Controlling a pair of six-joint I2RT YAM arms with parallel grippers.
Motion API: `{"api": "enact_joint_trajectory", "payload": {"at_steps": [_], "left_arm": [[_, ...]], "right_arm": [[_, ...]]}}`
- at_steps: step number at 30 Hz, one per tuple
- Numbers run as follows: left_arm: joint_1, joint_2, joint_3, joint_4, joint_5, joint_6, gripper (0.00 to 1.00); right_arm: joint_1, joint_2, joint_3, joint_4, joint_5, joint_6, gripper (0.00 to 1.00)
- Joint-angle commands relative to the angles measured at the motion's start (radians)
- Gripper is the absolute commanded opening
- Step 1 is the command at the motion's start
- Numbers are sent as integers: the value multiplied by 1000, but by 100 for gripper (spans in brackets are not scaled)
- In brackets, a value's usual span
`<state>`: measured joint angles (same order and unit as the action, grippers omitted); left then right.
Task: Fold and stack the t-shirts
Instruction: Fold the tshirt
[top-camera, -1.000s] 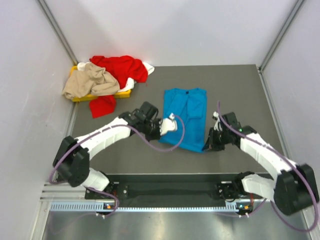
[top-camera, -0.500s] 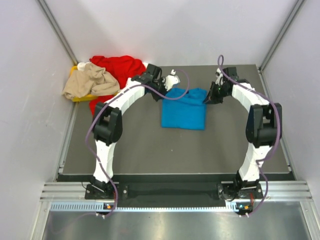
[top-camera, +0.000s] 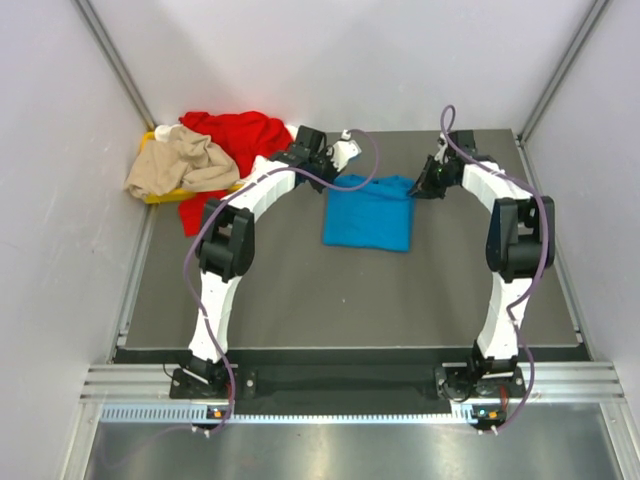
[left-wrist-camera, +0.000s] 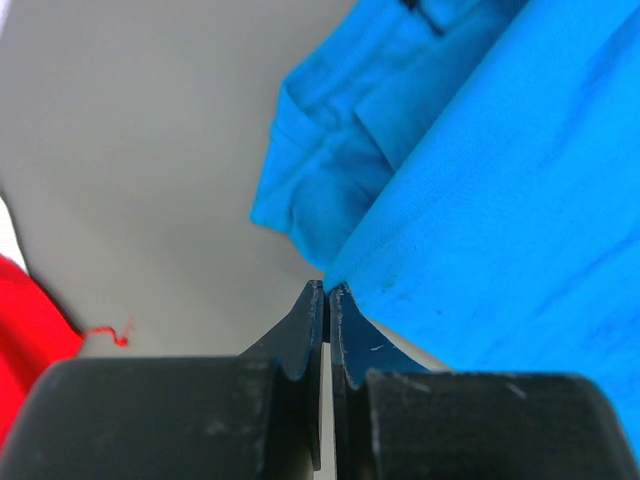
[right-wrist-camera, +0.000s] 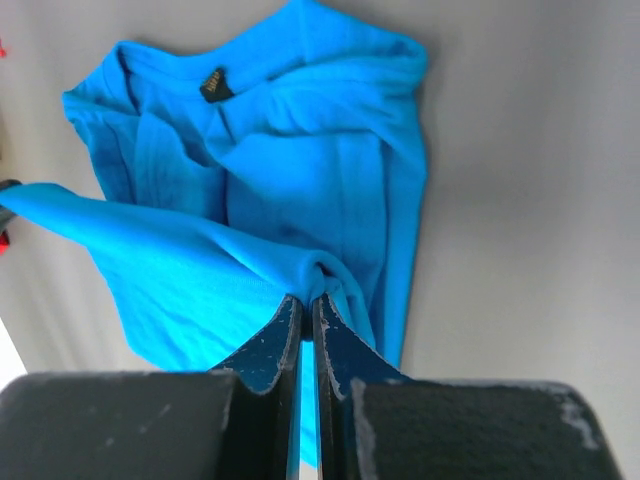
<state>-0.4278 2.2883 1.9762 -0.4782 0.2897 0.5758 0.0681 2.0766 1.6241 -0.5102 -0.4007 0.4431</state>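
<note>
The bright blue t-shirt (top-camera: 368, 214) lies folded over on the dark table, its lower half drawn up toward the collar end. My left gripper (top-camera: 340, 172) is shut on its left hem corner (left-wrist-camera: 345, 270) at the far left of the shirt. My right gripper (top-camera: 416, 186) is shut on the right hem corner (right-wrist-camera: 320, 268) at the far right. The hem hangs stretched between the two grippers, a little above the collar (right-wrist-camera: 212, 84). A red t-shirt (top-camera: 240, 136), a beige t-shirt (top-camera: 180, 164) and some white cloth (top-camera: 297, 135) are piled at the back left.
A yellow tray (top-camera: 205, 191) lies under the pile at the back left by the wall. Part of the red shirt (top-camera: 204, 212) spills onto the table in front of it. Grey walls close in on the left, back and right.
Both grippers carried the blue shirt's near hem from the front of the table to its far end, folding it in half. In the last half second they moved only a little.
</note>
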Motion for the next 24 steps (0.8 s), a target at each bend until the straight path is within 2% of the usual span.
{"api": "enact_joint_trajectory", "payload": {"at_steps": [1, 4, 14, 19, 20, 21, 22, 23, 24], "left_arm": [[21, -12, 33, 104, -41, -30, 0], [17, -3, 38, 134, -47, -28, 0], [12, 71, 84, 181, -106, -31, 0], [6, 106, 96, 208, -113, -19, 0], [4, 112, 101, 211, -115, -14, 9], [1, 126, 102, 217, -127, -13, 35], [-3, 132, 105, 242, -142, -14, 48], [-5, 138, 110, 251, -162, -20, 55], [-6, 149, 119, 259, -205, -24, 66]], "right_arm": [[-47, -107, -73, 125, 92, 46, 0], [-60, -118, -61, 136, 106, 54, 0], [-60, 14, 19, 190, 60, 98, 0], [-91, 65, 43, 213, 86, 115, 2], [-91, 71, 46, 217, 91, 120, 17], [-91, 77, 45, 225, 98, 129, 27], [-93, 89, 43, 242, 106, 134, 35], [-94, 92, 43, 254, 106, 138, 42], [-97, 97, 46, 277, 103, 149, 43]]}}
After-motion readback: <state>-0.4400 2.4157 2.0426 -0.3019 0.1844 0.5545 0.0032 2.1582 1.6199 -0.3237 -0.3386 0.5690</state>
